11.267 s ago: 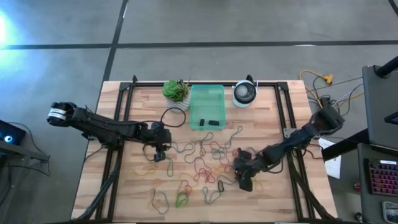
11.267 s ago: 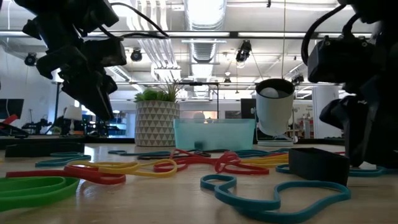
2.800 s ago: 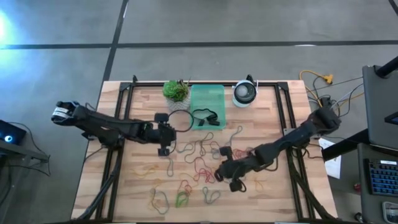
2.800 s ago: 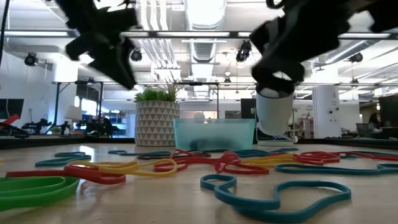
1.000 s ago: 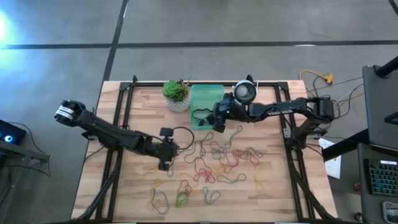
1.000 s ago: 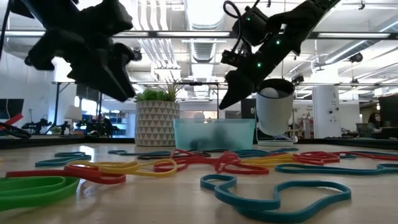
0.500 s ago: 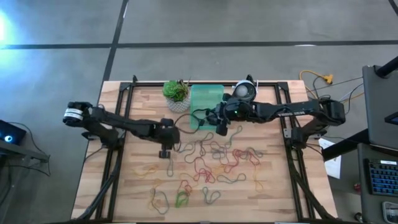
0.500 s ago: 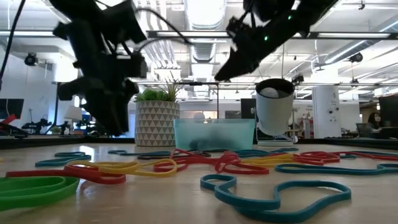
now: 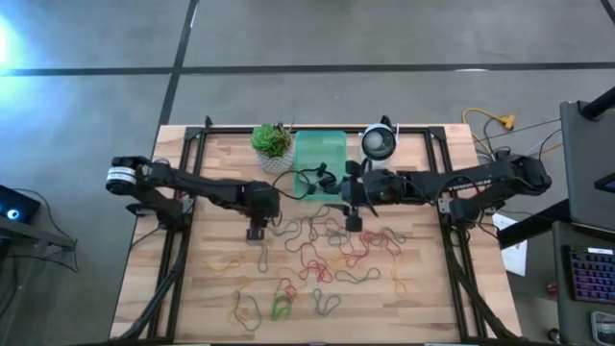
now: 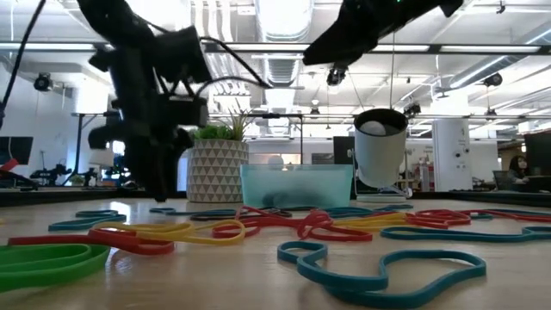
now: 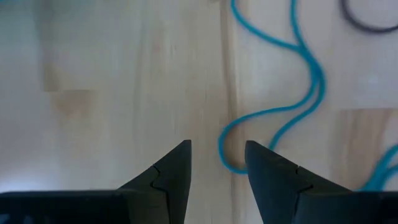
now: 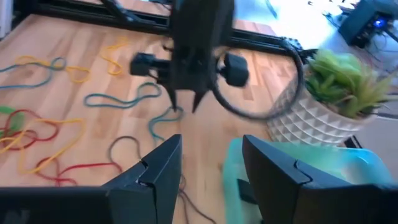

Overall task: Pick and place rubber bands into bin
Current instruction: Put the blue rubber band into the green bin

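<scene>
down at the near edge of the table (image 9: 192,298) the rubber bands (image 9: 317,252) lie scattered, green and brown loops nearest, then a red, yellow and teal tangle across the middle, all flat on the wood. from table height the green one (image 10: 43,258) and a teal loop (image 10: 379,267) sit closest.

now the left gripper (image 9: 256,234), pointing straight down over the wood at about nine o'clock of the tangle. its fingers stand parted by a narrow gap and hold nothing. in its own wrist view a teal band (image 11: 292,112) snakes just off the fingertips (image 11: 177,155), its nearest bend lying just beside the gap, toward the right-hand finger, its long run heading away from the gripper. so, as i judge it, that band is the left arm's for the taking: a short sideways shuffle and a drop.

the right gripper (image 9: 352,220) hangs over the far edge of the tangle, at about five o'clock of the bin, fingers apart and empty, well clear of the table.

farthest back, the bin (image 9: 320,149) sits at twelve o'clock of the pile, between the plant pot (image 9: 273,142) and the round white device (image 9: 379,144), with a dark loop (image 9: 322,178) of the left arm's cable hanging in the air beside it.
</scene>
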